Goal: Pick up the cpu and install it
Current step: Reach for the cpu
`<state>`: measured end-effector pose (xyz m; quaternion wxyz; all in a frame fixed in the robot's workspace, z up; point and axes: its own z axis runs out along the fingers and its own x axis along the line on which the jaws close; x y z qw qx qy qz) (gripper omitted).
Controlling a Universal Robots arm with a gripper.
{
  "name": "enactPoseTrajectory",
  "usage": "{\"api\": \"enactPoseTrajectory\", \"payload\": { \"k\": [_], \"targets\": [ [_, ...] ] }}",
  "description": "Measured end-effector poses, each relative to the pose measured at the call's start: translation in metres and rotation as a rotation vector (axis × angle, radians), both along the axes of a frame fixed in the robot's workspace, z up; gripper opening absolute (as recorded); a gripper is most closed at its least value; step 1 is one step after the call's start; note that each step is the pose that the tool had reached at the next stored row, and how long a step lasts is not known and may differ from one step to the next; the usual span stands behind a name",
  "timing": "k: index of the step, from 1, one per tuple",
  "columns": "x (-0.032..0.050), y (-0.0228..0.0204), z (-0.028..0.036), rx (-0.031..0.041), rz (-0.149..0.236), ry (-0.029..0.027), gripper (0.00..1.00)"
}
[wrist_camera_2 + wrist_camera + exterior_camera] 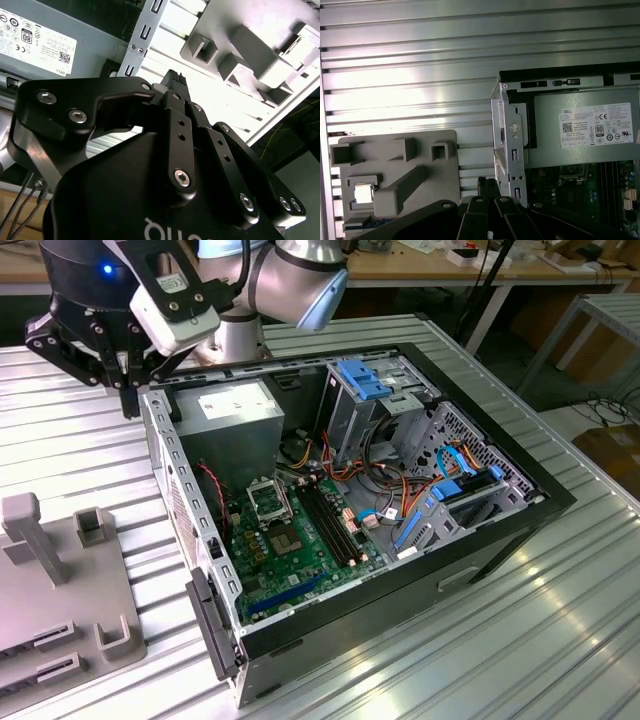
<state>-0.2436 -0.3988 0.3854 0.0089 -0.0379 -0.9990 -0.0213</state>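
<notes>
The cpu [362, 193] is a small bright silver square lying flat in a recess of the grey fixture plate [395, 165], seen in the first wrist view. My gripper [129, 405] hangs above the ribbed table beside the open computer case's corner, between the plate and the case. Its black fingers [487, 186] look shut together with nothing between them, and they meet at a single tip [173, 79] in the second wrist view. The silver-framed socket [268, 502] sits open on the green board inside the case, apart from the gripper.
The open case [480, 540] holds a grey power supply [235, 410], memory slots, drive cages and loose cables. The fixture plate [60, 590] has upright posts and blocks. Benches and cables stand beyond the ribbed metal table [560, 640].
</notes>
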Motion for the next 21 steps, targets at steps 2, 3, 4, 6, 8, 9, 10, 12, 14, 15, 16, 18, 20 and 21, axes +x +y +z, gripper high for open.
{"api": "enactPoseTrajectory", "payload": {
  "k": [2, 3, 4, 6, 8, 9, 10, 12, 14, 15, 16, 18, 20, 21],
  "targets": [
    [-0.0012, 0.0, 0.0, -0.0001, 0.0, 0.0, 0.11],
    [-0.0017, 0.0, 0.0, 0.0, 0.0, 0.0, 0.11],
    [-0.0023, 0.0, 0.0, 0.0, 0.0, 0.0, 0.11],
    [-0.0034, 0.0, 0.0, -0.0001, 0.0, 0.0, 0.11],
    [-0.0045, 0.0, 0.0, -0.0001, 0.0, 0.0001, 0.11],
    [-0.005, 0.0, 0.0, -0.0001, 0.0, 0.0001, 0.11],
    [-0.0056, 0.0, 0.0, 0.0, 0.0, 0.0, 0.11],
    [-0.0067, 0.0, 0.0, 0.0, 0.0, 0.0, 0.11],
    [-0.0078, 0.0, 0.0, 0.0, 0.0, 0.0, 0.11],
    [-0.0084, 0.0, 0.0, 0.0, 0.0, 0.0, 0.11],
    [-0.009, 0.0, 0.0, 0.0, 0.0, 0.0, 0.11],
    [-0.01, 0.0, 0.0, -0.0001, 0.0, 0.0001, 0.11],
    [-0.011, 0.0, 0.0, 0.0, 0.0, 0.0001, 0.11],
    [-0.0114, 0.0, 0.0, 0.0, 0.0, 0.0, 0.11]
  ]
}}
